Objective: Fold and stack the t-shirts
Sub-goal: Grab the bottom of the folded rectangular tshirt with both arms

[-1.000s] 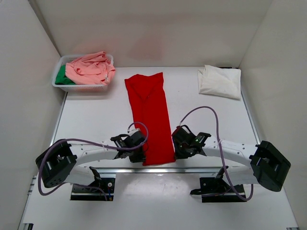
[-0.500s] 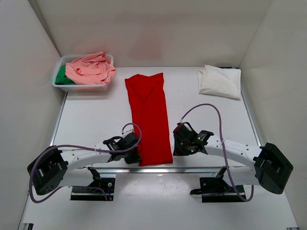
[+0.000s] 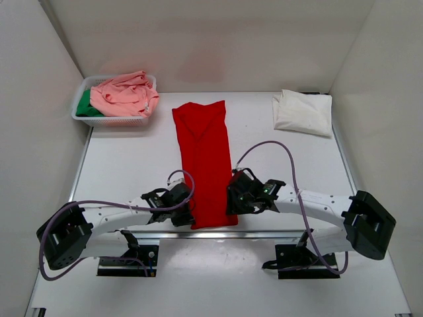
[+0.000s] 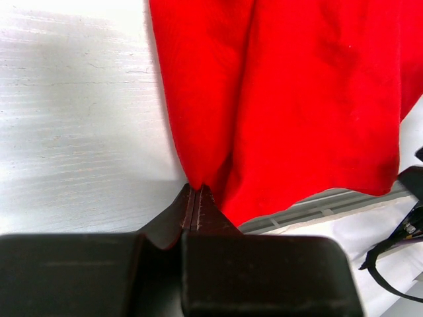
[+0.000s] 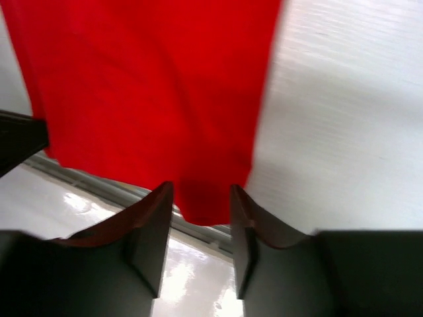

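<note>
Item one: soft bright red t-shirt [image 3: 205,158], folded into a long narrow strip. It lies lengthwise down the middle of the flat white table [image 3: 132,165], with its near hem at the metal rail by the arm mounts.

Item two: left gripper [image 4: 196,191], black, two-fingered. Its jaws are pressed together and pinch the near-left corner of the red t-shirt. That hold looks unchanged over the last half second.

Item three: right gripper [image 5: 198,195], same build. Change noted: a moment ago it sat just off the cloth's right edge. It has since slid in to the near-right corner and its jaws now stand apart. The hem hangs in the gap between them, not yet clamped.

Reading: one corner is secured and the other is lined up for a matching pinch. This suits a lengthwise fold of the near end toward the far end.

Item four: cream-white t-shirt [image 3: 303,112], already folded, at the far right of the table, well apart from the red one.

Item five: white plastic mesh basket [image 3: 112,121] at the far left. It holds a crumpled salmon-pink t-shirt [image 3: 125,92] and a green t-shirt [image 3: 84,105], both still unfolded.
</note>
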Robot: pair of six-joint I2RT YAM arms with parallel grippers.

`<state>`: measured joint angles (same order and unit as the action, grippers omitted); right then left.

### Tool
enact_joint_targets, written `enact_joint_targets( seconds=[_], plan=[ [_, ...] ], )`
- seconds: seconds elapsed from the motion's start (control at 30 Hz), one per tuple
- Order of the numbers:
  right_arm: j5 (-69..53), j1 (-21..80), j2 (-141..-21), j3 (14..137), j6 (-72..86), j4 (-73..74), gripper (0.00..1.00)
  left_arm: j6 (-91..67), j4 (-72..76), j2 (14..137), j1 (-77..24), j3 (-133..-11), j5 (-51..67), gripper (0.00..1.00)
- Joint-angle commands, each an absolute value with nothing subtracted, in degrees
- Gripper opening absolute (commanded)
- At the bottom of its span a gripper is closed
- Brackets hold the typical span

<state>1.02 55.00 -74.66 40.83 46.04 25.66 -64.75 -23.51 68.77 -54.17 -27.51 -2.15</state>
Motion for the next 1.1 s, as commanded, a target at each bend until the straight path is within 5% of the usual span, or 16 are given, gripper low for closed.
enact_joint_targets(
  seconds=[0.0, 0.13, 0.2, 0.27, 0.77, 1.07],
  plan=[
    [-0.82, 56.58, -76.96, 43.67, 45.09, 22.24, 0.41, -64.86, -26.11, 67.43, -54.14, -25.76, -2.11, 0.00],
    [-1.58, 57.73, -81.23, 44.72, 44.48, 23.88, 0.42, -64.94, -26.79, 66.97, -53.63, -25.41, -2.28, 0.00],
    [-1.51, 58.08, -81.30, 44.65, 44.82, 24.91, 0.02, -64.70, -26.72, 66.38, -53.53, -25.50, -2.10, 0.00],
    [-1.16, 57.99, -80.22, 44.22, 45.17, 25.56, 0.00, -64.43, -27.23, 66.17, -53.11, -25.24, -1.86, 0.00],
    [-3.66, 55.36, -73.48, 38.45, 44.27, 27.52, 0.01, -63.75, -31.14, 56.92, -49.51, -21.07, -0.21, 0.00],
    [-6.20, 54.88, -68.50, 33.22, 46.89, 24.36, 0.35, -63.29, -29.53, 58.93, -50.31, -21.14, 1.11, 0.00]
  ],
)
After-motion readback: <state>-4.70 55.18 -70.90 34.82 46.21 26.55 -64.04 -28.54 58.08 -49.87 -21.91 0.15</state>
